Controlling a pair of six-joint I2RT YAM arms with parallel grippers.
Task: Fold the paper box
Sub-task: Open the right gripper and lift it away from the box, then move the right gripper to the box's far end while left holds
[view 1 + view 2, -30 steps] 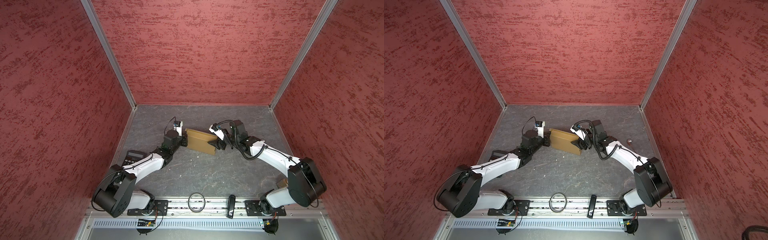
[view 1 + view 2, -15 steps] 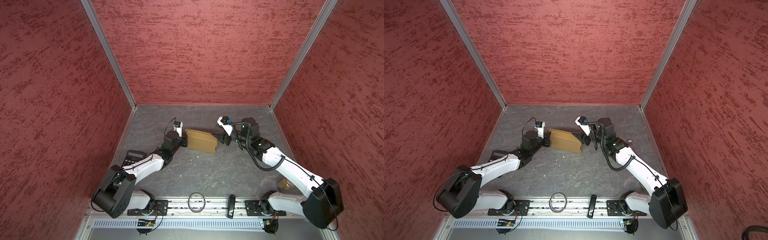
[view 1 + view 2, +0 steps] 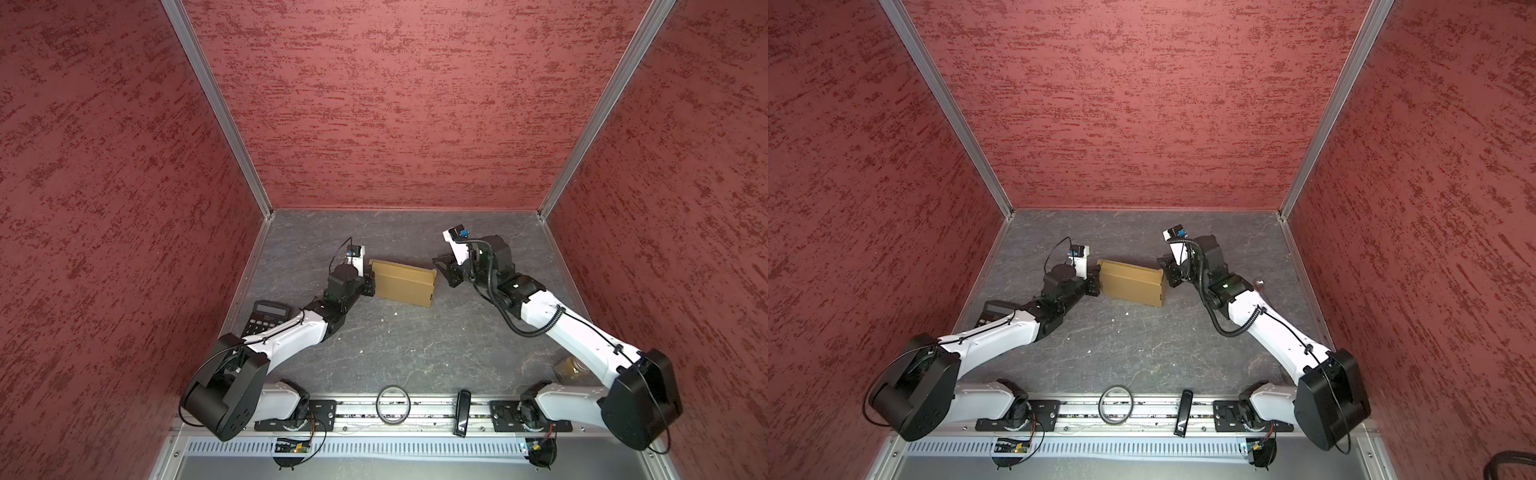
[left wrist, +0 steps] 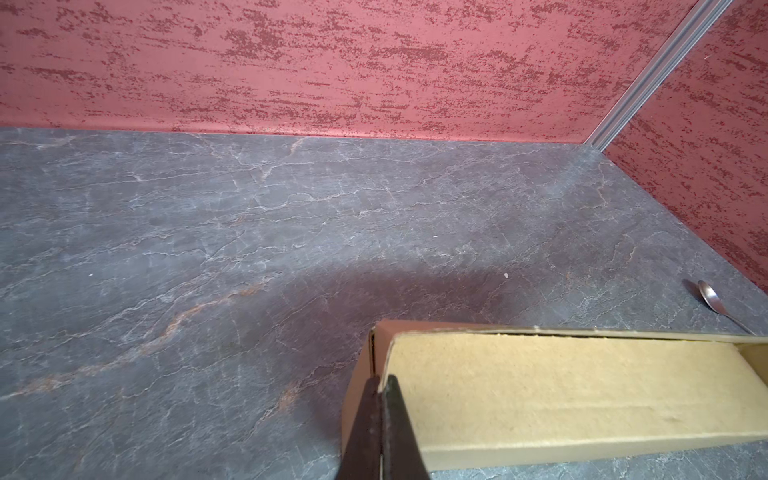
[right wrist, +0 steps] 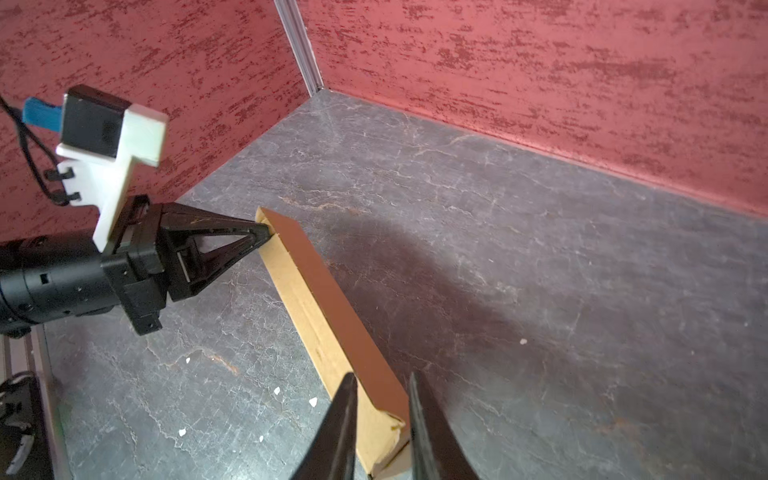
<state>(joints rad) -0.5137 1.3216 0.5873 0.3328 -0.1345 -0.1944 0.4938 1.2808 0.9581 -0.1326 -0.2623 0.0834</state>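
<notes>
Left wrist: paper box (image 4: 582, 395) tan, shallow, unprinted.

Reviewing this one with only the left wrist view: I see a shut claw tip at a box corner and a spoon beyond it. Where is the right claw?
Observer: The right claw is at the end of the box opposite the left claw.
Operator: Is it gripping that end?
Observer: I cannot tell. The right wrist view shows its fingers apart, with the box's end corner between them.
Operator: Anything else nearby that I'm missing?
Observer: A calculator lies partly under the left arm.
</notes>
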